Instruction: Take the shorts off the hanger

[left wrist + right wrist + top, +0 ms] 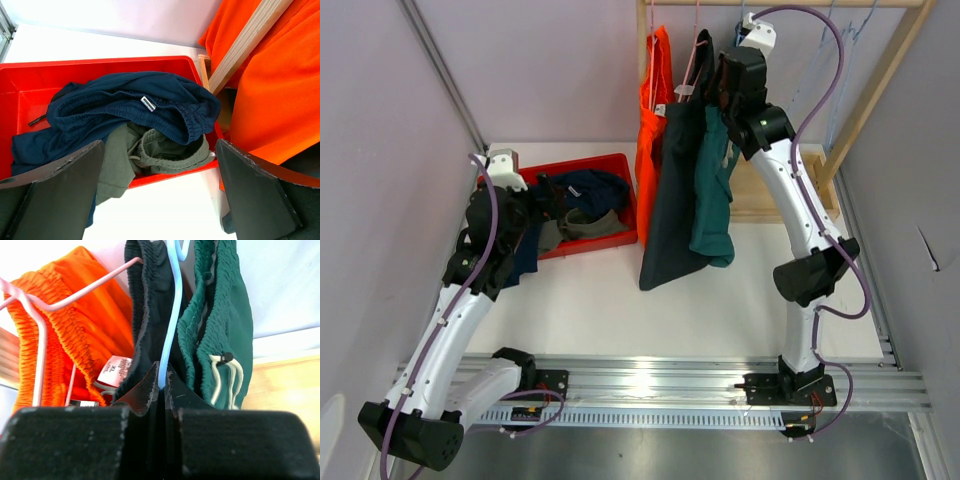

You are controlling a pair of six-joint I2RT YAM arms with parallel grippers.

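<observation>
The orange shorts (655, 120), charcoal grey shorts (670, 205) and teal shorts (715, 190) hang side by side from the wooden rack (880, 80). My right gripper (728, 95) is up at their waistbands. In the right wrist view it (162, 375) is shut on a light blue hanger wire (172, 315) that runs between the charcoal shorts (150, 300) and teal shorts (220, 325). The orange shorts (75, 340) hang on a pink hanger (80, 297). The navy shorts (125, 105) and olive shorts (165, 150) lie in a red bin (100, 65). My left gripper (157, 200) is open and empty above the bin's near edge.
The red bin (620, 165) stands at the back left of the white table, right beside the hanging orange shorts (280, 90). A wooden rack post (245, 45) rises next to the bin's corner. The rack's base (770, 195) sits at the back right. A grey wall closes the left side.
</observation>
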